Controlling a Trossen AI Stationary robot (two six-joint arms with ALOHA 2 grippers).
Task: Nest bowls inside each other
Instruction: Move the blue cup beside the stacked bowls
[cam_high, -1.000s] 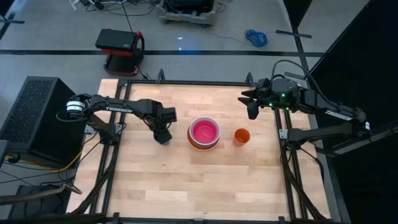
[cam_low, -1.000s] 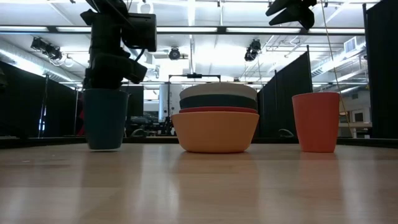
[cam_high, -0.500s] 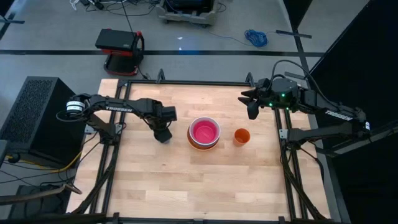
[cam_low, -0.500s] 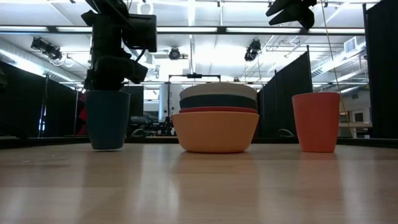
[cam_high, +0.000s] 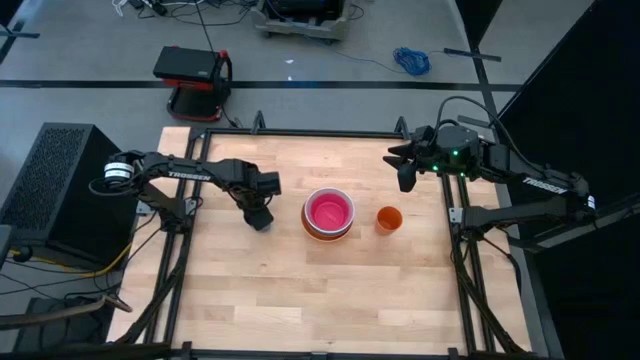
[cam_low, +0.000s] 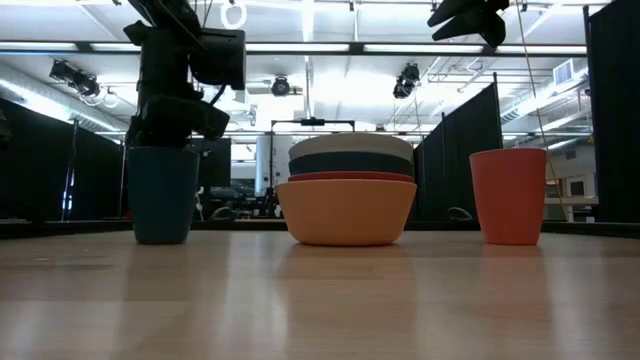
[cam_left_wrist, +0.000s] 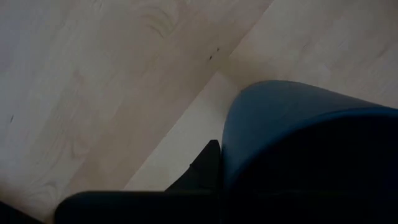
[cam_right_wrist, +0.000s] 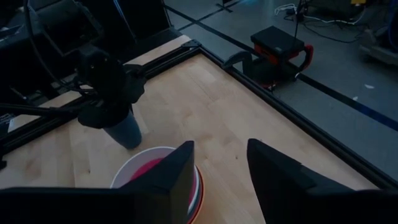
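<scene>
Your left pincer (cam_high: 259, 214) is clamped on the rim of the blue cup (cam_low: 163, 194), which stands on the bench (cam_high: 300, 290) at nine o'clock from the bowls (cam_high: 328, 213). The bowls sit nested in one stack at the bench's centre, pink innermost and orange outermost, with the orange cup (cam_high: 389, 219) just at their three o'clock. Your right pincer (cam_high: 404, 172) hangs in the air, fingers apart and holding nothing, at one o'clock from the stack.

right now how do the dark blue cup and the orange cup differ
The dark blue cup is gripped at its rim by the left claw; the orange cup stands free, the right claw apart above. The blue cup is left of the bowl stack, the orange right. Both stand upright on the table.
</scene>
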